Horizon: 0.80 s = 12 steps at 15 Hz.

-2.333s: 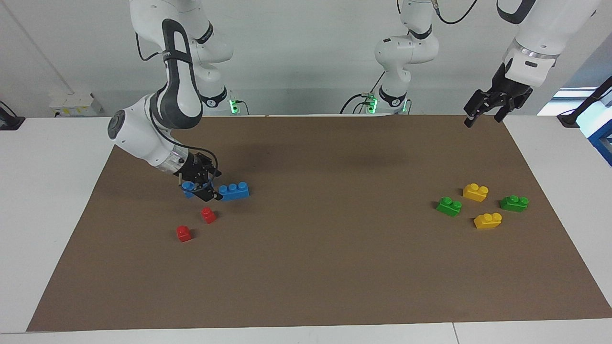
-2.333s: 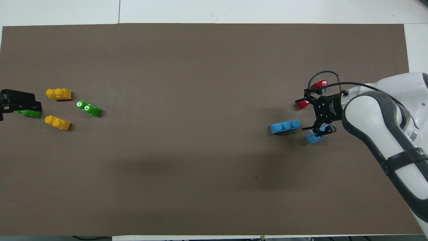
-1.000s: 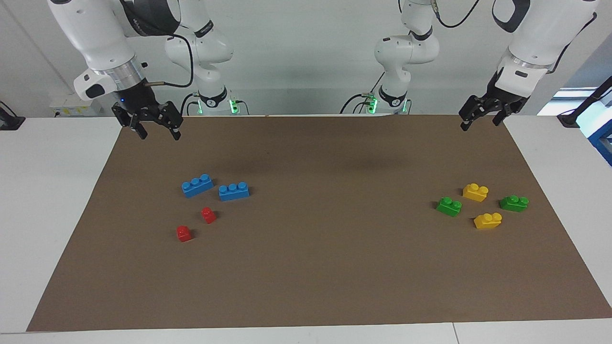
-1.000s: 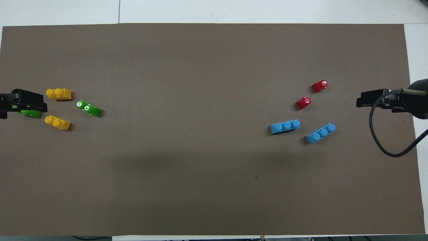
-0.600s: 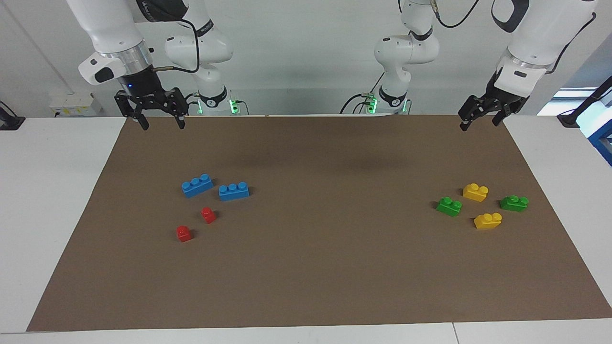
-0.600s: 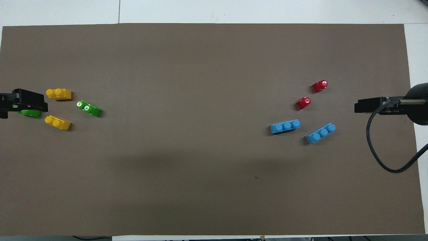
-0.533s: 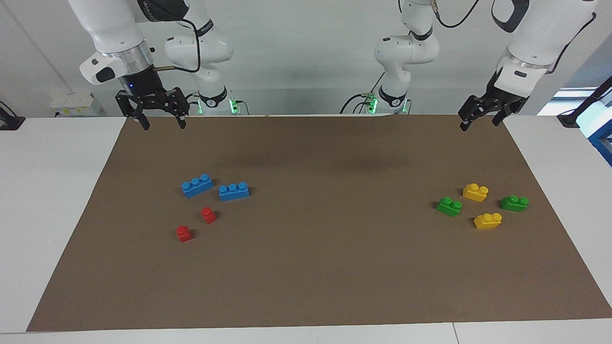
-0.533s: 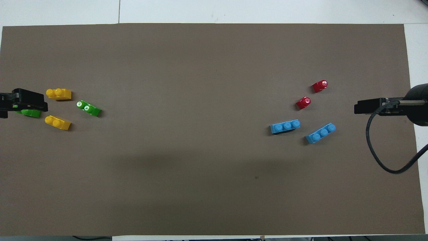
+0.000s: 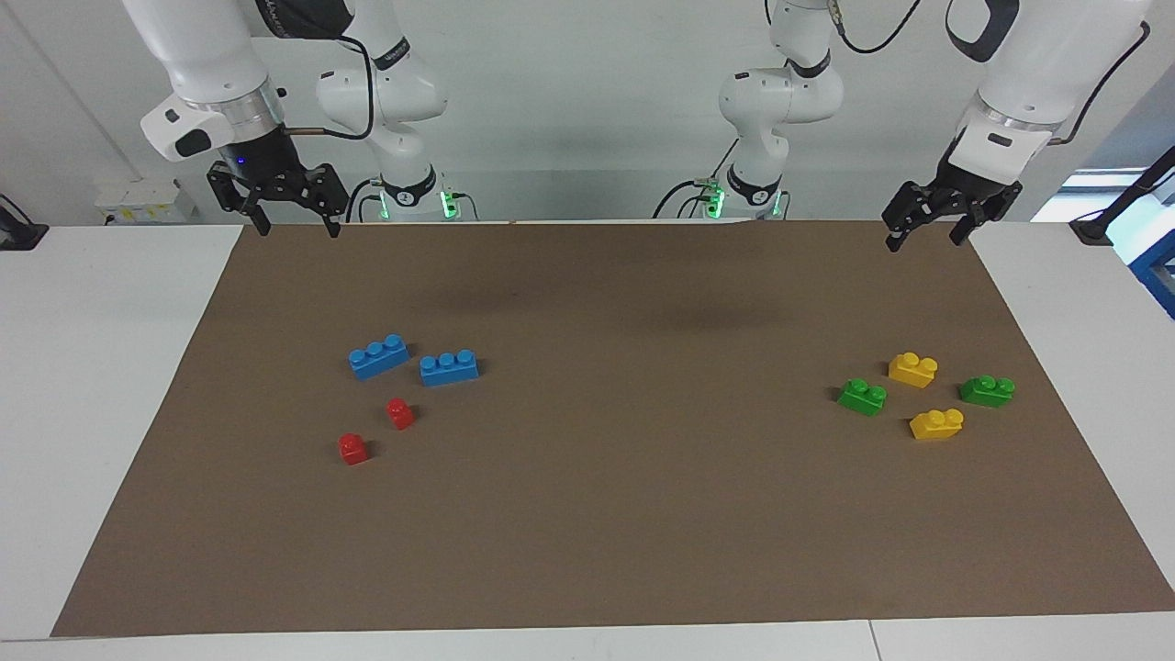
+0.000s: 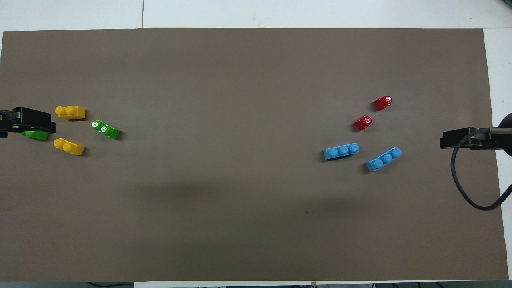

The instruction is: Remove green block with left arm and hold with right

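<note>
A brown paper mat (image 9: 606, 496) covers most of a white table (image 9: 101, 367), whose bare top shows along the frame's sides and bottom edge in the facing view. A pale grey wall (image 9: 587, 101) fills the top of that view, with a blue-framed fixture (image 9: 1158, 262) at its right edge.

The small bright light-green plastic two-stud green block (image 9: 862, 397) lies on the mat at the right of the facing view, beside two yellow plastic two-stud bricks (image 9: 912, 369) (image 9: 936, 423) and a darker green two-stud brick (image 9: 987, 391). Left of centre lie two blue three-stud bricks (image 9: 378, 356) (image 9: 449, 367) and two small red single-stud bricks (image 9: 399, 413) (image 9: 352, 449).

The left gripper (image 9: 927, 229) hangs over the mat's upper right corner, fingers apart and empty. The right gripper (image 9: 296, 220) hangs over the upper left corner, fingers likewise spread, holding nothing.
</note>
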Each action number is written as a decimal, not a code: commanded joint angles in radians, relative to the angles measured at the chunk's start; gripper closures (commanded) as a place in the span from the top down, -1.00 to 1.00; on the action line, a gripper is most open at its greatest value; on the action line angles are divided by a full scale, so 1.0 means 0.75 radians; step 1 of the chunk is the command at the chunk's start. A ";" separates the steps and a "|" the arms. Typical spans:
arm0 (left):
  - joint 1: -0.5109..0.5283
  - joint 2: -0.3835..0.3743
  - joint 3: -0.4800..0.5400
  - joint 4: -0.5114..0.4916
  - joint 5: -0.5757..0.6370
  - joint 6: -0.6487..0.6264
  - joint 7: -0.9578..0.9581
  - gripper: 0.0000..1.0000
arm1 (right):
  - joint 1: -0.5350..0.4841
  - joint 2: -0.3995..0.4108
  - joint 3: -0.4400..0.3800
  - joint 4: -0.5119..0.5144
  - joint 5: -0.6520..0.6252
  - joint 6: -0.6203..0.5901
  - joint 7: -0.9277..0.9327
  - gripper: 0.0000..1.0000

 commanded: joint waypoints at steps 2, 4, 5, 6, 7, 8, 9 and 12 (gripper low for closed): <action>-0.004 -0.002 0.013 0.006 0.013 0.015 0.028 1.00 | -0.044 0.006 0.008 0.012 -0.019 -0.032 -0.034 1.00; -0.004 -0.002 0.015 0.004 0.013 0.013 0.028 1.00 | -0.050 0.026 0.008 0.032 -0.006 -0.050 -0.032 1.00; -0.004 -0.004 0.015 0.002 0.013 0.013 0.028 1.00 | -0.050 0.052 0.008 0.067 0.000 -0.079 -0.032 1.00; -0.004 -0.002 0.015 0.000 0.011 0.015 0.026 1.00 | -0.050 0.085 0.008 0.111 0.002 -0.101 -0.032 1.00; -0.004 -0.002 0.015 0.000 0.013 0.015 0.026 1.00 | -0.050 0.130 0.008 0.169 0.004 -0.128 -0.030 1.00; -0.004 -0.004 0.015 -0.002 0.013 0.017 0.024 1.00 | -0.052 0.173 0.008 0.226 0.004 -0.157 -0.030 1.00; -0.004 -0.004 0.017 0.000 0.013 0.015 0.022 1.00 | -0.050 0.183 0.010 0.239 0.004 -0.157 -0.032 1.00; -0.004 -0.004 0.017 -0.002 0.013 0.019 0.020 1.00 | -0.052 0.186 0.010 0.241 0.006 -0.153 -0.030 1.00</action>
